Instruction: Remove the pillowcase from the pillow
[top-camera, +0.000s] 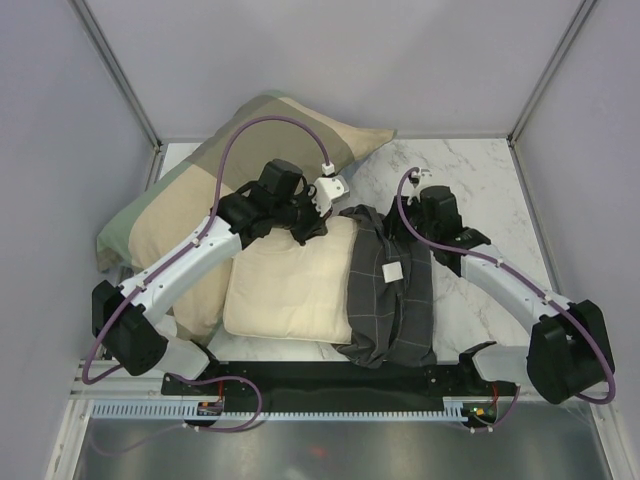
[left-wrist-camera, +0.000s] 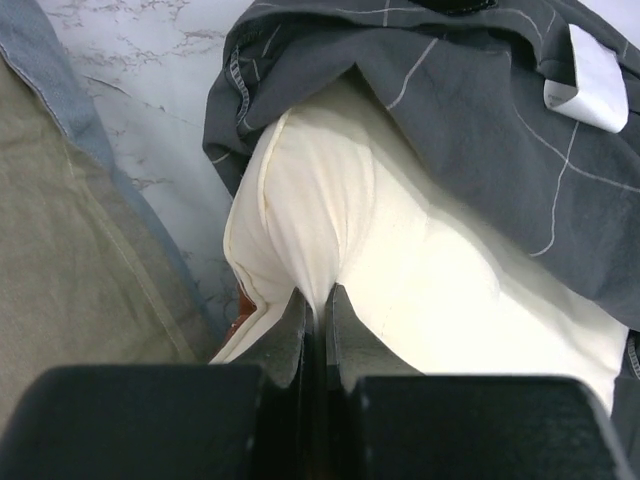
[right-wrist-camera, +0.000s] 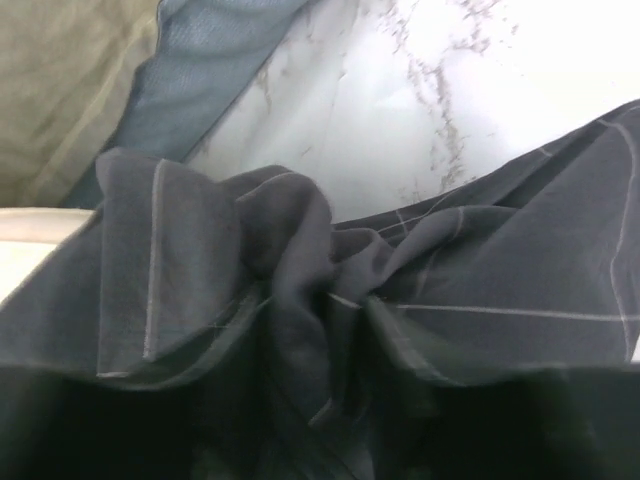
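- Separation turns on the left-to-right line across the table (top-camera: 480, 180). The pillow (top-camera: 290, 290) lies about midway between the left and right edges, close to the near edge, with its long axis running along that line.
- The pillowcase (top-camera: 395, 300) is bunched over the pillow's right-hand end only. Its mouth faces the left edge and its white tag (top-camera: 392, 271) faces up. The left part of the pillow is already bare, so the case has to travel toward the right edge to come free.
- The left gripper (left-wrist-camera: 318, 305) sits on the pillow's far long side, just left of the case's hem. Its jaws are pressed together on a raised pinch of cream fabric, with no gap showing between them, so I judge it to be anchoring the pillow.
- The right gripper (top-camera: 418, 238) is the nearer of the two to the case and meets it at its far edge. In the right wrist view the fingers are lost in dark cloth. The folds gather to a knot in front of the camera, which suggests a grip, but I cannot tell whether the jaws are closed.
- The olive-and-tan pillow (top-camera: 200, 190) fills the far left corner and lies beside the left arm. It is clear of a rightward pull.
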